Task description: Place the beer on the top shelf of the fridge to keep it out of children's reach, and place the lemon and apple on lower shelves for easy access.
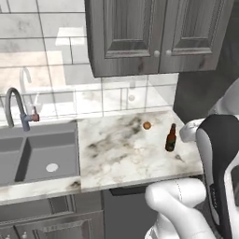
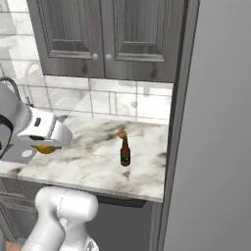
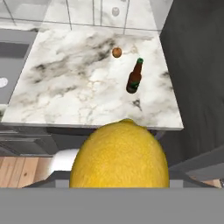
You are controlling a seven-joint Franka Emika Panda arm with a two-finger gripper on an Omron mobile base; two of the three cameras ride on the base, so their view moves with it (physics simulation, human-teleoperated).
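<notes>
The yellow lemon [image 3: 120, 155] looms large at the bottom of the hand view, covering the fingertips. From the right base view my gripper [image 2: 45, 146] hangs off the counter's front left, shut on the lemon [image 2: 47, 148]. The brown beer [image 1: 171, 138] [image 2: 125, 152] [image 3: 134, 77] stands upright on the marble counter [image 1: 121, 154]. Just behind it lies the reddish-orange apple [image 1: 147, 125] [image 2: 122, 134] [image 3: 117, 52]. The fridge [image 2: 215, 122] rises as a flat grey wall at the right. Its top shelf and lower shelves are out of view.
A grey sink [image 1: 37, 154] with a curved faucet [image 1: 16, 107] lies left of the counter. Dark wood wall cabinets [image 1: 154, 32] hang above the backsplash. Wooden floor [image 3: 22, 170] shows below the counter's front edge.
</notes>
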